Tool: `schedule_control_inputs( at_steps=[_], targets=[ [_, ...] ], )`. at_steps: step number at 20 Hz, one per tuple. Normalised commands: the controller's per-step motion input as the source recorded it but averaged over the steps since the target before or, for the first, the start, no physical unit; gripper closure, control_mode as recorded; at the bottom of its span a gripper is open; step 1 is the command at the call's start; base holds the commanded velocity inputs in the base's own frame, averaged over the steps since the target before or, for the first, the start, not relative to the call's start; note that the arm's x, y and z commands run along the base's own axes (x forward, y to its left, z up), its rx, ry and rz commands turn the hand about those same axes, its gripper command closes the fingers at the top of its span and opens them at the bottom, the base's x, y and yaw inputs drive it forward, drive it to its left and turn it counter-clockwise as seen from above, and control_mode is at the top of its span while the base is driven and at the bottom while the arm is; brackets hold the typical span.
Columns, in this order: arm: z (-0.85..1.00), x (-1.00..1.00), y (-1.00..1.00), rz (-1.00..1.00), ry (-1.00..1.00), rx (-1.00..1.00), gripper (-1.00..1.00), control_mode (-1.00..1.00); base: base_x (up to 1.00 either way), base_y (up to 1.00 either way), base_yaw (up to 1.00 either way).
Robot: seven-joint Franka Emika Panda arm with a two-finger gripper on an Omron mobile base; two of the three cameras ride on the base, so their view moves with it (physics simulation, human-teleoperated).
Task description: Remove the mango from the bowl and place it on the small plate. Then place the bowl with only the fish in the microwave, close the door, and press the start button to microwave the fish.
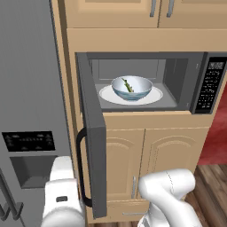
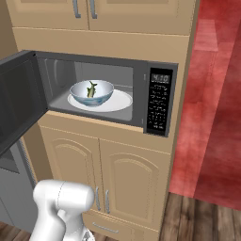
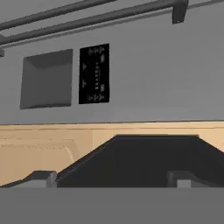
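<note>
- Inside the built-in dark grey microwave set in light wooden cabinets: round shallow light blue-white glossy bowl sits on the white turntable disc, roughly centred.
- Thin green-yellow fish lies in the bowl, leaning against its inner wall; same in right base view, bowl, fish.
- Wide dark grey microwave door with vertical black handle stands swung open to the left, edge-on in left base view; in right base view door hangs out at far left.
- Black keypad panel at microwave's right side.
- Tall grey fridge just left of the open door, with black control strip and dispenser recess.
- Claw: released, tips spread wide, nothing between them; dark door edge close ahead, fridge front behind it.
</note>
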Motion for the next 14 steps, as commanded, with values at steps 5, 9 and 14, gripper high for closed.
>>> schedule_control_inputs(
  at_steps=[5,9,14],
  targets=[
    [-0.55,0.71,0.92,0.0,-0.01,-0.47,-1.0,-1.0,0.0,0.0,0.0],
    [-0.39,0.63,0.55,0.0,0.0,-0.4,-1.0,-1.0,0.0,0.0,0.0],
    [-0.06,0.12,-0.07,-0.26,0.0,-0.17,-1.0,-1.0,0.0,0.0,0.0]
  ],
)
